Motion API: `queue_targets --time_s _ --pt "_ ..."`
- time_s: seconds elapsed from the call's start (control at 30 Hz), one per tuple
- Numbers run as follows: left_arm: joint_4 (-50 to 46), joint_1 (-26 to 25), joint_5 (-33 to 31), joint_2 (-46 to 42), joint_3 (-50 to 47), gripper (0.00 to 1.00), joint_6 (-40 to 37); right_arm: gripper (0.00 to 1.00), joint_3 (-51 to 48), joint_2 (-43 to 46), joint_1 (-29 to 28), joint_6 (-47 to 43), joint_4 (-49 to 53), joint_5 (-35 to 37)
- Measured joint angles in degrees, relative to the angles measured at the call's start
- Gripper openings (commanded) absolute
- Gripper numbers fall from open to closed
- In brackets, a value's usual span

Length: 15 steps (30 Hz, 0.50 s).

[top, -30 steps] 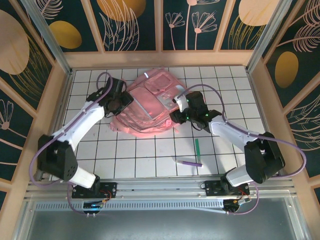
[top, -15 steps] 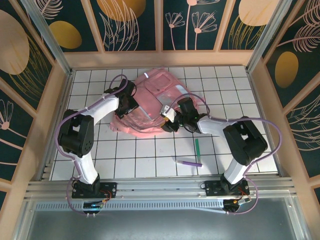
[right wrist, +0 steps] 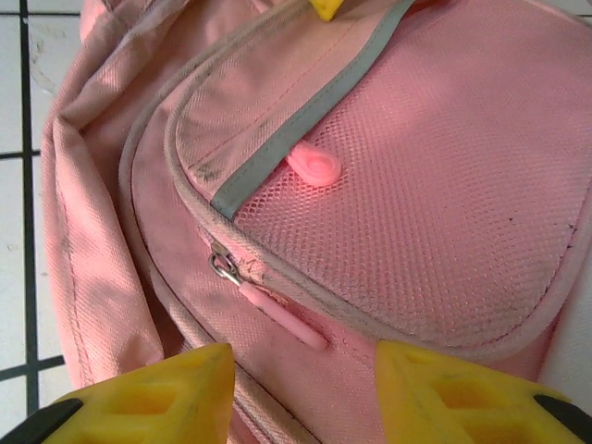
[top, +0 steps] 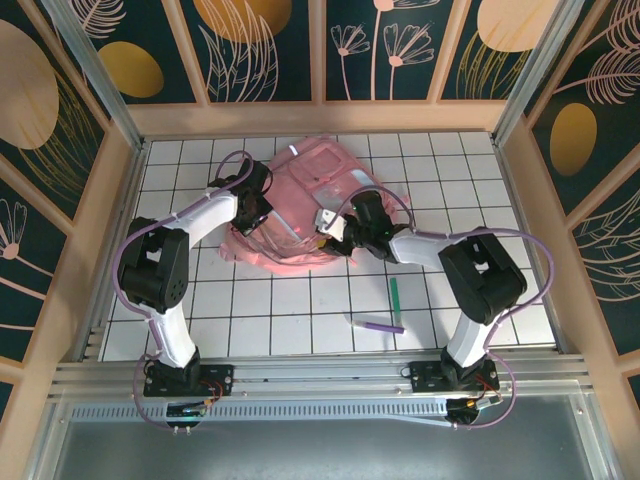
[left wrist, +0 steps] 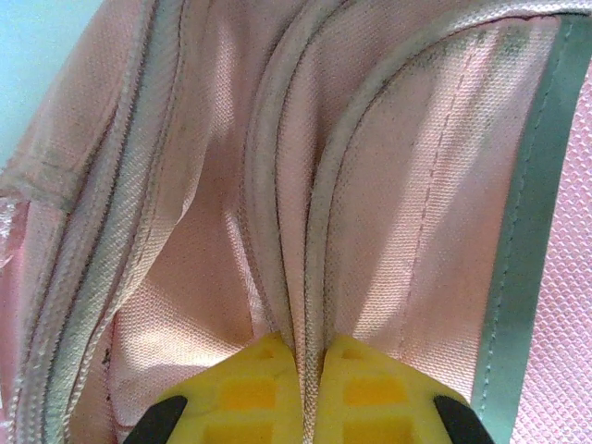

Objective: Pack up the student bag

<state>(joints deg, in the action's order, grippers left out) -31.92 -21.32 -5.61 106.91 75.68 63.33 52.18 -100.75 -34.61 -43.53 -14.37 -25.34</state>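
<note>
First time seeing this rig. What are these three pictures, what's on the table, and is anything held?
Two robot arms work over a tiled table. One picture looks down from above; the other two come from wrist cameras, yellow fingers at the bottom. A pink student bag lies on the table, a green pen and a purple pen nearer the arms. The left gripper is shut, pinching a bag seam. The right gripper is open over a zipper pull, holding nothing.

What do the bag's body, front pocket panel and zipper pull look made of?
Student bag body: pink woven fabric, matte, visible weave, probably nylon or polyester. Front pocket panel: pink mesh, fine hole pattern. Zipper pull: smooth pink, likely rubber or soft plastic, on a shiny metal-looking slider.
</note>
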Motion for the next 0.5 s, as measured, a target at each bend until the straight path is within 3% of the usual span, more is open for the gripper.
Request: queue_targets --time_s 0.33,0.5 --pt "2.80 0.57 1.46 -3.50 -3.52 0.00 1.70 0.32 0.28 -2.71 -2.43 -1.60 -0.28 3.93" --pt "6.12 0.98 3.17 -7.52 -8.87 0.00 4.31 0.34 0.26 -2.71 -2.99 -1.05 -0.31 4.72"
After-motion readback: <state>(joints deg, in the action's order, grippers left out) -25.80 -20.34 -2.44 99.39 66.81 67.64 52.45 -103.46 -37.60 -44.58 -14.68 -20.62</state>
